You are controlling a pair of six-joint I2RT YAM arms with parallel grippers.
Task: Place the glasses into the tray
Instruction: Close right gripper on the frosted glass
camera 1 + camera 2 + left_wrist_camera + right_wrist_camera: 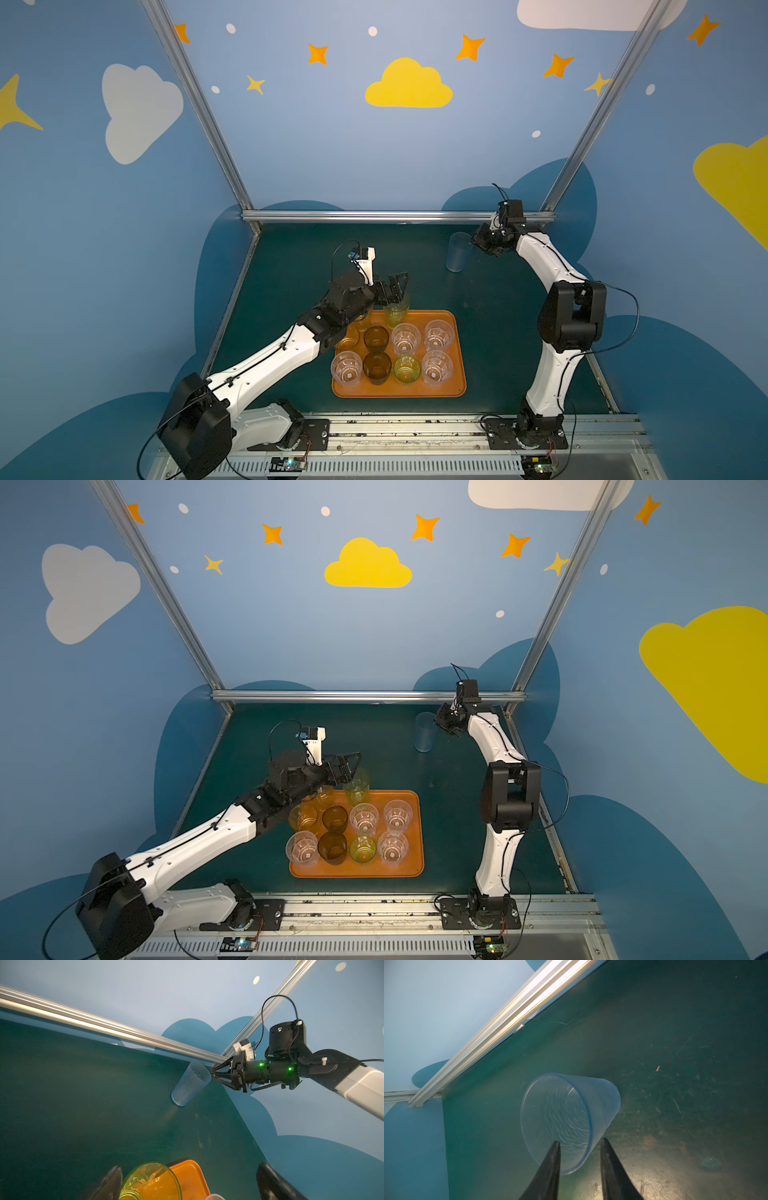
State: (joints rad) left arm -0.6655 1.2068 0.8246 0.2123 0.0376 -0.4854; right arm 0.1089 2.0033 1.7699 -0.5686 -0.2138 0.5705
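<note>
The orange tray (pixel 399 390) (pixel 357 872) holds several short glasses: clear faceted ones (pixel 439 334), dark brown ones (pixel 376 337), a yellow-green one (pixel 407 369) and an amber one (pixel 347 343) partly under my left arm. A tall green glass (pixel 396 309) (pixel 149 1182) stands at the tray's far edge, below the wide-open fingers of my left gripper (pixel 397 291) (pixel 189 1167). Far right on the mat stands a tall greyish-clear glass (pixel 458 251) (pixel 566 1118). My right gripper (pixel 473 241) (pixel 580 1141) straddles its rim, one finger inside and one outside, with a gap still showing.
A metal rail (pixel 395 216) runs along the mat's far edge just behind the greyish glass. An upright post (pixel 582 145) rises at the back right corner, next to the right wrist. Dark green mat (pixel 498 332) lies between the tray and the right arm.
</note>
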